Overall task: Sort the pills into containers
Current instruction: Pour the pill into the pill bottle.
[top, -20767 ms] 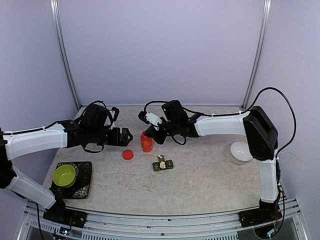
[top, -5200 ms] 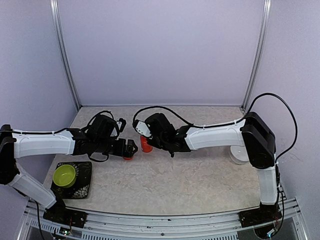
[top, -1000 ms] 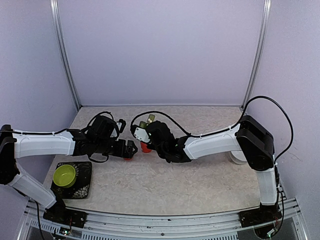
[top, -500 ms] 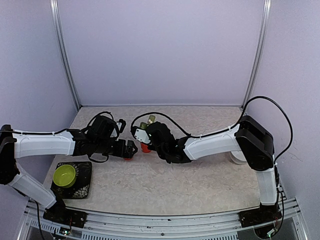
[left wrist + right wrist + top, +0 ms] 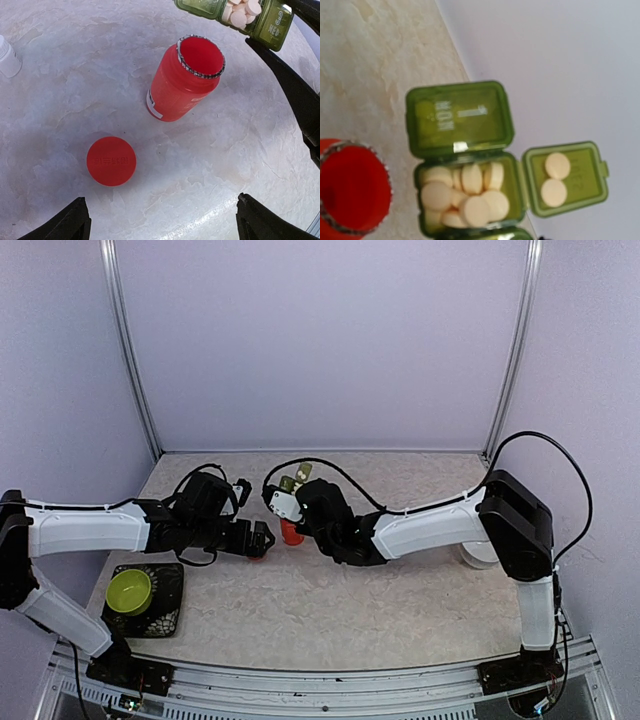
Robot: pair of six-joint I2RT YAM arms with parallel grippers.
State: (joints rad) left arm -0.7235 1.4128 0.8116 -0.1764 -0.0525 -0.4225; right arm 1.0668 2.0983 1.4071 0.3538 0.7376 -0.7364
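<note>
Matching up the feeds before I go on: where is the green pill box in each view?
Top external: green pill box at centre, just above the red bottle.
Left wrist: box at top right edge, bottle below it.
Right wrist: box fills centre, lids open; bottle lower left.
Shared landmark: the open red bottle.

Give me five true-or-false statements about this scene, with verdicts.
1. The bottle is capped. False: its cap lies on the table beside it.
2. The right gripper holds the pill box off the table. True.
3. The pill box is empty. False: pills lie in it.
4. The left gripper is open. True.
5. The lime bowl sits on bare table. False: it sits on a dark tray.
</note>
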